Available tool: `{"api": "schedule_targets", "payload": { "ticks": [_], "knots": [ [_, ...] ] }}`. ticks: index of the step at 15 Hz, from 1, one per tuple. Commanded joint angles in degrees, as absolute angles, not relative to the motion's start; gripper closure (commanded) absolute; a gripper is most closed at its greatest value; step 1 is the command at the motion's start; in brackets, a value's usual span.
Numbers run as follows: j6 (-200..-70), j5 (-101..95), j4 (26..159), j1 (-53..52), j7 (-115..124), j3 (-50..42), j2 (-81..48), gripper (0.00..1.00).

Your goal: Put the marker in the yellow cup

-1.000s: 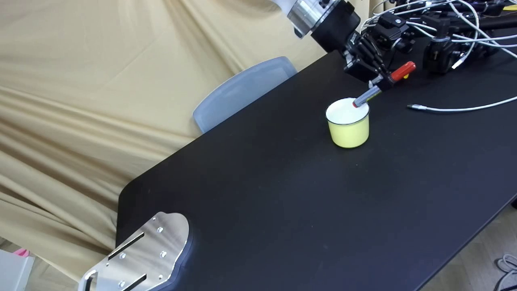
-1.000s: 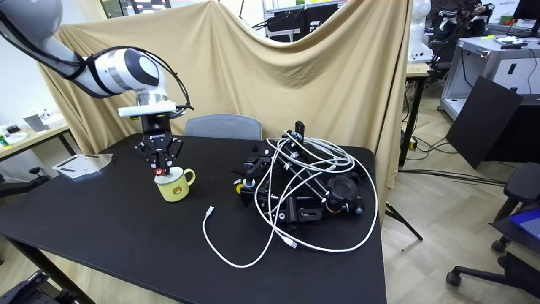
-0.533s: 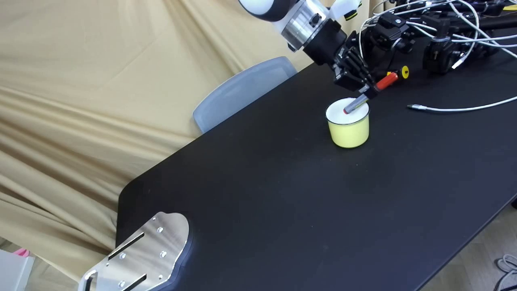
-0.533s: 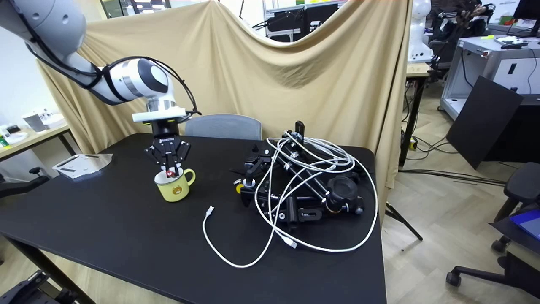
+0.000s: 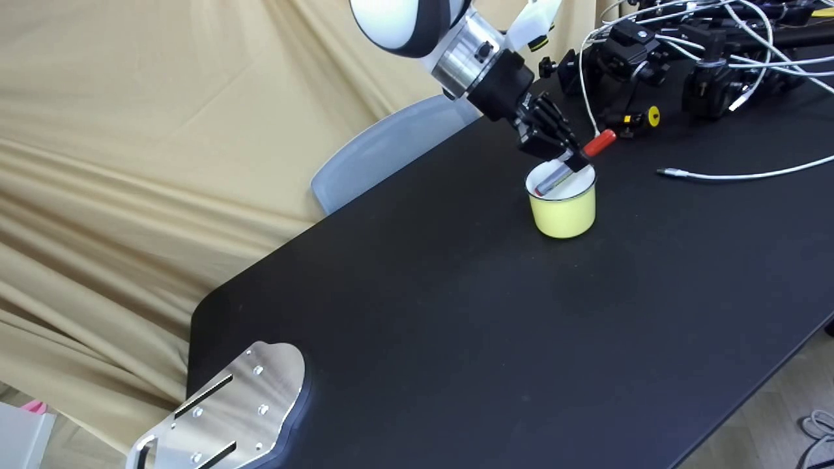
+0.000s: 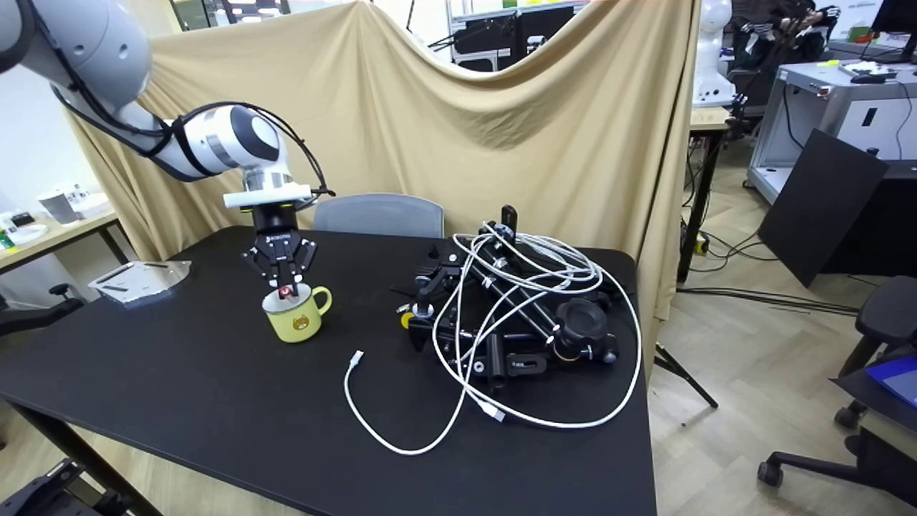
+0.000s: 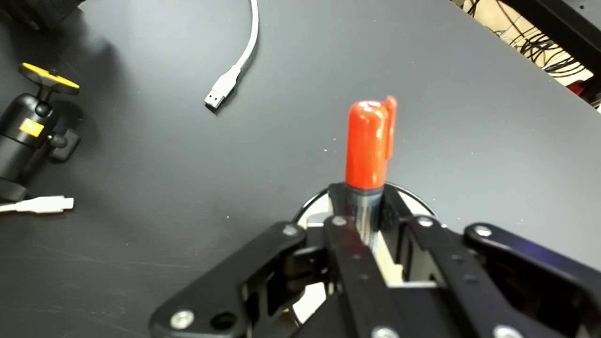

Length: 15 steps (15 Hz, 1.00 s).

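This looks like a robotics lab. A robot arm point(image 6: 204, 147) hangs over a table point(image 6: 236, 401); looped cables point(image 6: 466, 387) drape black hardware point(image 6: 582, 322).

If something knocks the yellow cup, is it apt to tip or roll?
The yellow cup would probably slide before tipping, as it stands upright and looks squat. Knocked over, it might not roll far: its handle juts out on one side. The thin dark-edged rim hints at coated metal, so it is likely stiff.
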<state>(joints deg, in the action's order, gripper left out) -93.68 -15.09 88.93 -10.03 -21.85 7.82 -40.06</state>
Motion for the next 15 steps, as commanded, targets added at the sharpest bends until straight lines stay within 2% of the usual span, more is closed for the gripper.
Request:
{"api": "schedule_targets", "payload": {
  "ticks": [1,3,10,11,15],
  "knots": [
    [-90.1,-15.8,85.4,-10.6,-22.5,8.2,-41.7,0.53],
    [-89.3,-15.6,85.3,-10.7,-22.4,8.2,-41.5,0.49],
    [-89.4,-16.2,86.2,-10.8,-22.4,8.4,-39.3,0.03],
    [-90.1,-16.7,87.0,-10.9,-22.7,8.5,-38.6,0.0],
    [-94.2,-19.5,90.6,-11.2,-22.6,8.8,-36.0,0.0]
  ]
}}
